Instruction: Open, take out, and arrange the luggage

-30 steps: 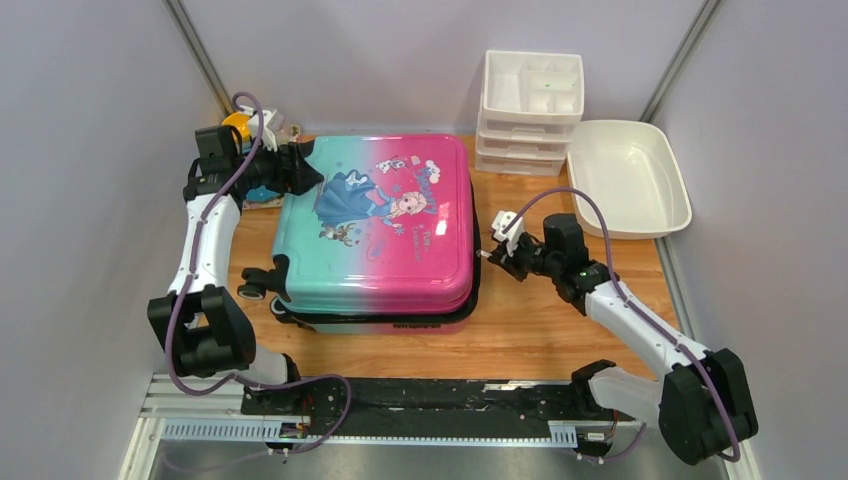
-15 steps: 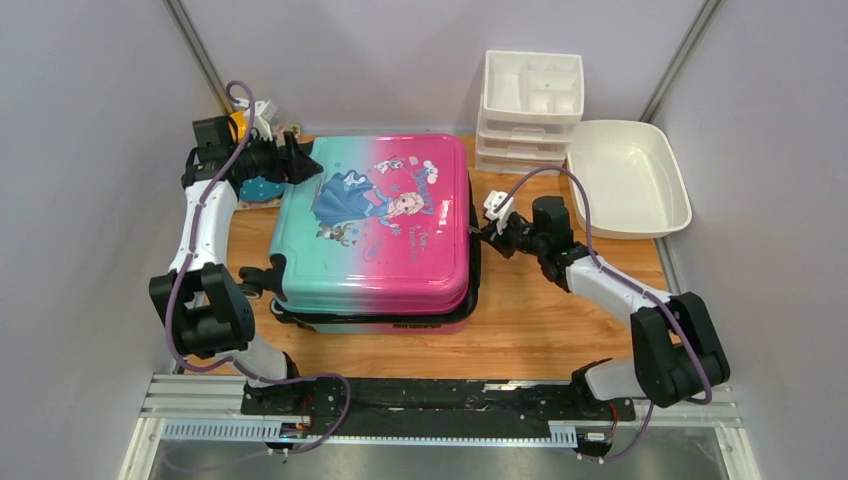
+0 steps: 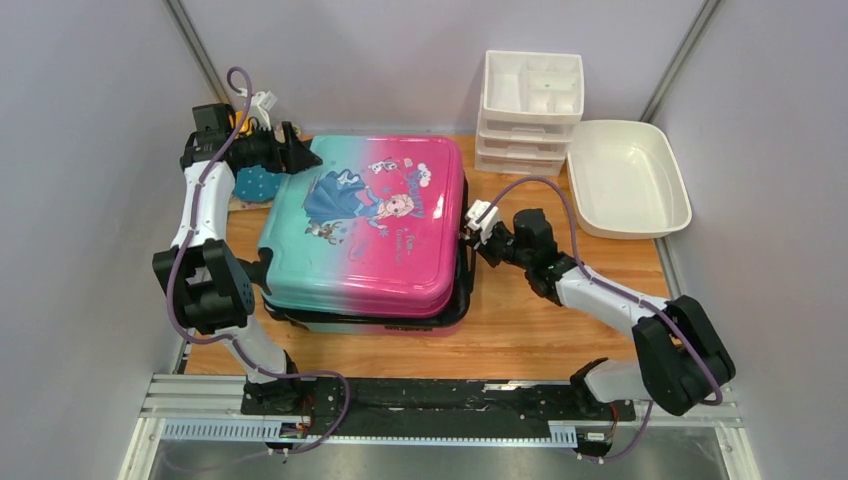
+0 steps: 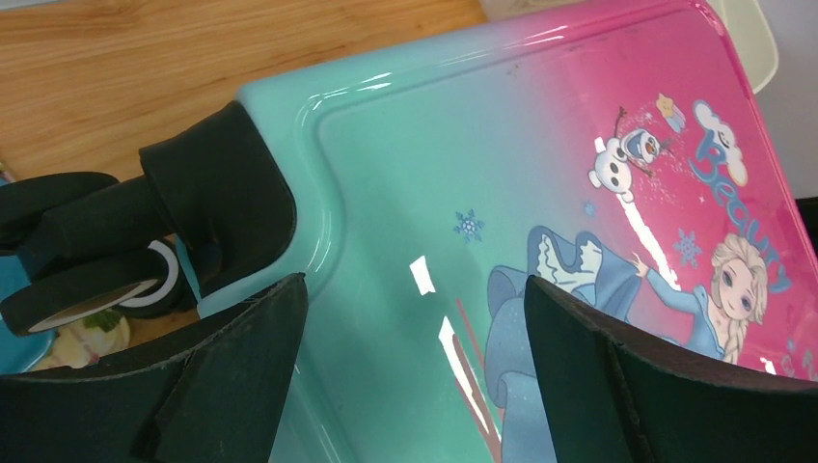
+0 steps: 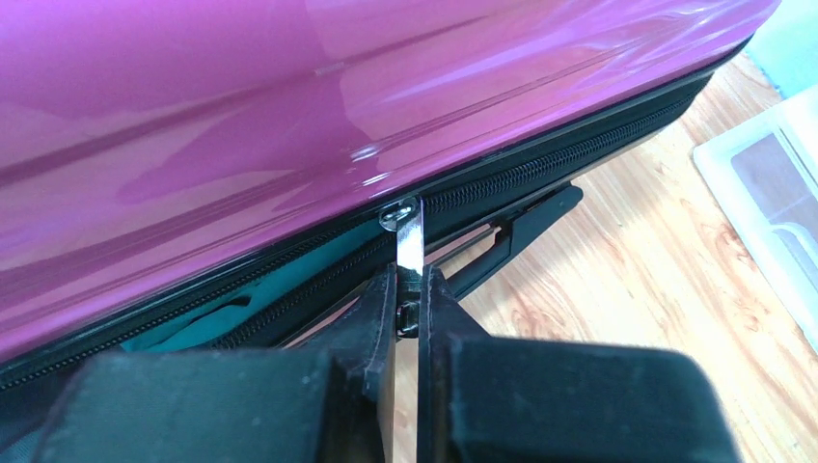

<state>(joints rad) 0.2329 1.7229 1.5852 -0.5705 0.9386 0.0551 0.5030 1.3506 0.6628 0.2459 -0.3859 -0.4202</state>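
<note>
The luggage (image 3: 365, 235) lies flat in the middle of the table, teal at the left and pink at the right, with a princess print. Its zip gapes along the right side, where teal shows inside (image 5: 241, 289). My right gripper (image 3: 472, 228) is shut on the metal zip pull (image 5: 409, 241) at the case's right edge. My left gripper (image 3: 298, 157) is open over the case's far left teal corner (image 4: 289, 106), next to a black wheel (image 4: 87, 260); in the left wrist view its fingers (image 4: 241, 357) straddle the shell without closing on it.
A white drawer organiser (image 3: 530, 110) stands at the back right, with a white oval basin (image 3: 628, 178) beside it. Small toys, one teal (image 3: 252, 185), lie at the back left behind the case. Bare wood (image 3: 540, 320) lies between the case and the right arm.
The right gripper moved left to the case's right edge, still shut on the zip pull. The case has shifted left and turned a little. The left gripper moved slightly back.
</note>
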